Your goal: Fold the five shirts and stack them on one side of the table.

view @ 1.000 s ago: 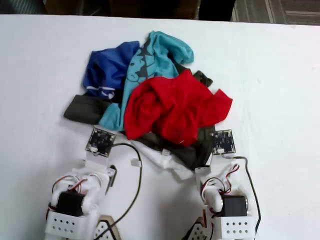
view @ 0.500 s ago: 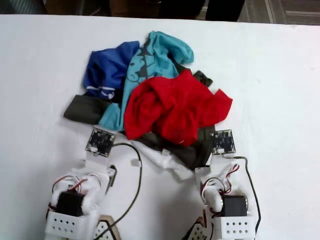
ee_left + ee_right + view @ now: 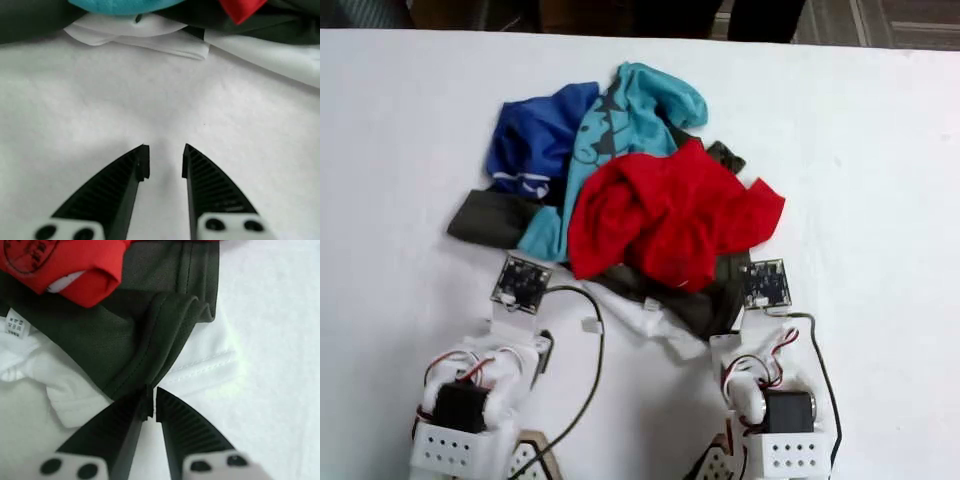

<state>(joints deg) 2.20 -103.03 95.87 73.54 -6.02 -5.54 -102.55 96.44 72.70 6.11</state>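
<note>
I judge the job barely begun: all five shirts lie heaped mid-table (image 3: 880, 150), the red shirt (image 3: 670, 225) on top, the blue shirt (image 3: 535, 135) at the heap's 10 o'clock and the white shirt (image 3: 205, 362) poking out at 6 o'clock under the dark shirt (image 3: 115, 340). My left gripper (image 3: 165, 162) is released and empty over bare table. My right gripper (image 3: 154, 405) is all but clenched, apparently empty, over the dark hem. Next I'd open it and lift the red shirt clear.

A white, cloth-covered table (image 3: 880, 150) carries a crumpled heap of shirts near its middle. A dark olive shirt (image 3: 490, 218), a royal-blue shirt (image 3: 535, 135) and a white shirt (image 3: 665, 330) touch its surface.
</note>
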